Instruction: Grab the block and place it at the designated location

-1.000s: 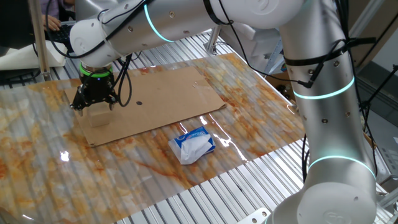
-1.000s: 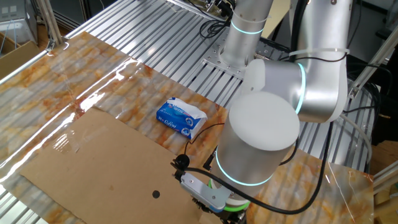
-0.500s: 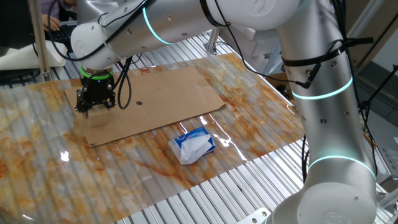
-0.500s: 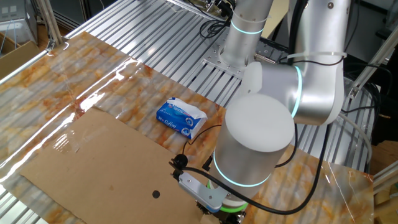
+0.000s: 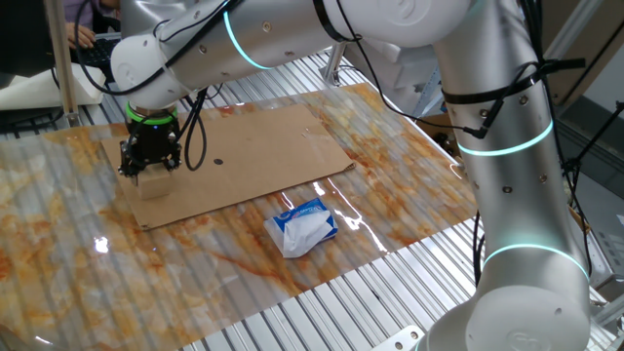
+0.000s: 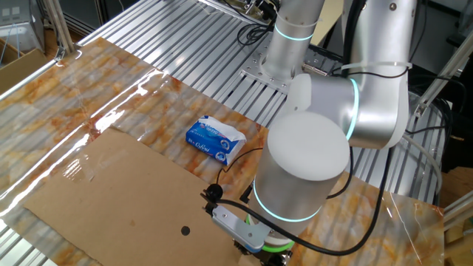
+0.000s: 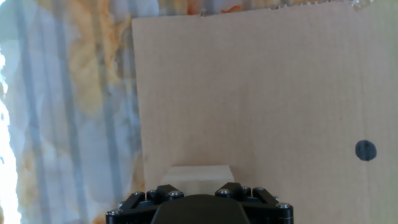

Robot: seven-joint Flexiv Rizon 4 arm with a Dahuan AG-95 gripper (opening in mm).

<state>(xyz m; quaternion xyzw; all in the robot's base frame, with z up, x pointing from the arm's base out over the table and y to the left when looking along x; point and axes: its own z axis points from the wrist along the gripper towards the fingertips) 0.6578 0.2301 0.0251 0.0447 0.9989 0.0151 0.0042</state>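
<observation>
The block (image 7: 198, 175) is a light-tan wooden cube on the left end of the brown cardboard sheet (image 7: 261, 93). In the hand view it sits right in front of the gripper body, between the jaws. In one fixed view the gripper (image 5: 149, 168) stands upright over the block (image 5: 153, 176), fingers drawn in against its sides. The black dot (image 7: 365, 150) lies to the right of the block on the sheet; it also shows in one fixed view (image 5: 218, 163) and in the other fixed view (image 6: 185, 230). In that other view the gripper (image 6: 270, 256) is mostly hidden at the bottom edge.
A blue-and-white soft packet (image 5: 303, 226) lies on the marbled table cover in front of the sheet; it also shows in the other fixed view (image 6: 215, 138). The arm's big links reach over the sheet's far side. Ribbed metal table surrounds the cover.
The fingers stood spread wide around the block one second ago; they have since drawn in on it. Nothing has moved in the last half second.
</observation>
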